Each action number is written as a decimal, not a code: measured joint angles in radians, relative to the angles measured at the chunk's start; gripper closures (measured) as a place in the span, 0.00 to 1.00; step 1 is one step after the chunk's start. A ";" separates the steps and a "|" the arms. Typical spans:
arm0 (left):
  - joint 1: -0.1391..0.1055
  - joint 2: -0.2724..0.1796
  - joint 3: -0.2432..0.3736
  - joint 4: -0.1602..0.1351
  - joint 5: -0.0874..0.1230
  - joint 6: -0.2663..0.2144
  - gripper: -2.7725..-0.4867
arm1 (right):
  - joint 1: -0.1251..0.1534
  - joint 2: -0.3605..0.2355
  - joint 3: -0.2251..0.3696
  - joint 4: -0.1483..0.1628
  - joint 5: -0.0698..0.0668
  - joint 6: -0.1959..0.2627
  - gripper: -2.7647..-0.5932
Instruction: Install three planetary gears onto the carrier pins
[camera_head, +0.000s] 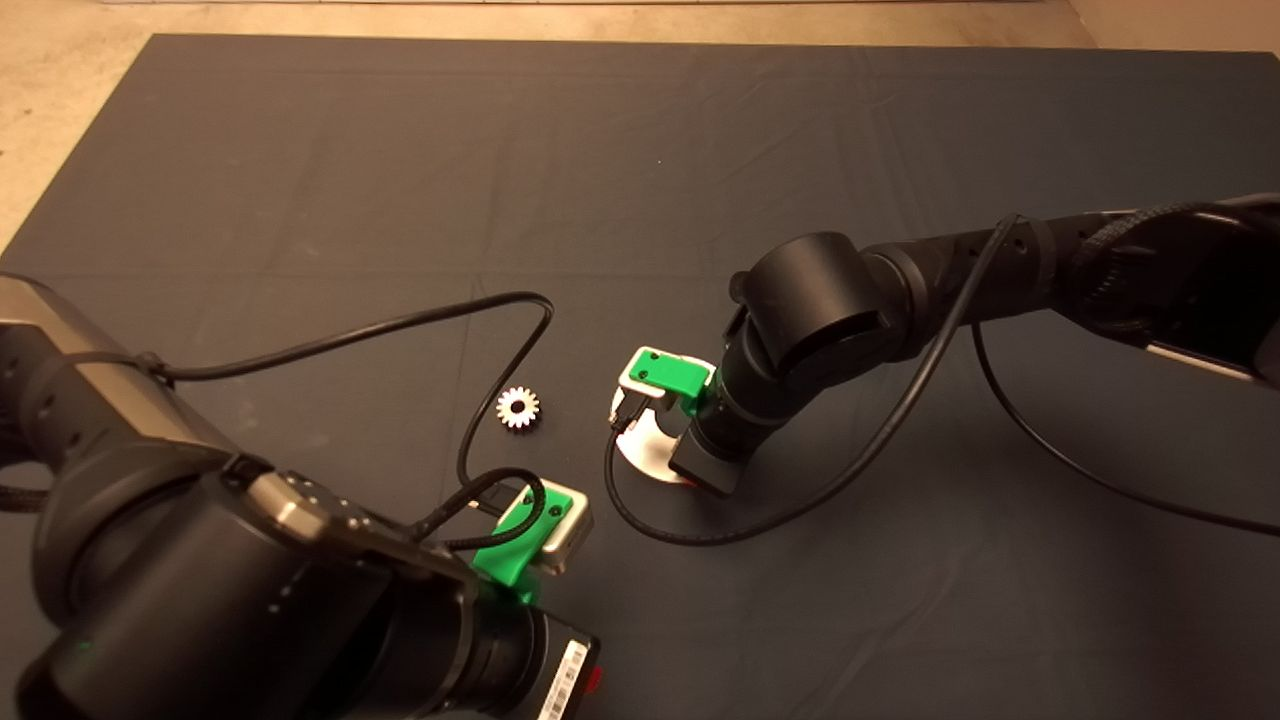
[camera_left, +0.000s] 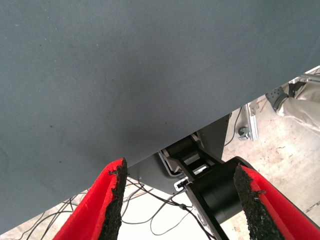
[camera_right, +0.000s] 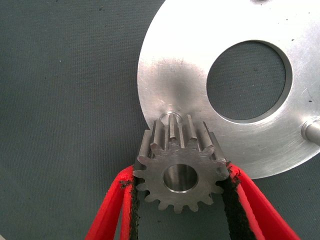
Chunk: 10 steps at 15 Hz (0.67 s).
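Observation:
My right gripper (camera_right: 180, 172) is shut on a silvery planetary gear (camera_right: 179, 175). It holds the gear at the near rim of the shiny carrier disc (camera_right: 175, 65), which has a large centre hole. A pin seems to sit under the gear's bore. Another carrier pin (camera_right: 312, 131) stands at the disc's edge. In the head view the right wrist (camera_head: 665, 385) covers most of the disc (camera_head: 648, 458). A second gear (camera_head: 518, 408) lies flat on the mat to the left of the disc. My left gripper (camera_left: 180, 200) is open and empty at the mat's front edge.
Black cables (camera_head: 500, 305) loop over the mat near the loose gear and in front of the disc. The left wrist view looks past the mat's edge (camera_left: 200, 125) at the robot's base (camera_left: 210, 190) and a person's leg (camera_left: 300, 105).

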<state>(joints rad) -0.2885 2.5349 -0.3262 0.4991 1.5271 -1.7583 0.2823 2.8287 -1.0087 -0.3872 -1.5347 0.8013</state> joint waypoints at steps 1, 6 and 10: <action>0.000 0.000 0.000 0.000 0.000 0.000 0.57 | 0.000 0.000 0.000 0.000 0.000 0.000 0.85; 0.000 0.000 0.000 0.000 0.000 0.000 0.57 | -0.001 0.008 0.000 0.000 -0.002 0.000 0.85; 0.000 0.000 0.000 0.000 0.000 0.000 0.57 | -0.002 0.011 0.000 0.000 -0.003 0.000 0.85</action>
<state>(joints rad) -0.2885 2.5349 -0.3262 0.4991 1.5272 -1.7583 0.2804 2.8402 -1.0087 -0.3872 -1.5374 0.8009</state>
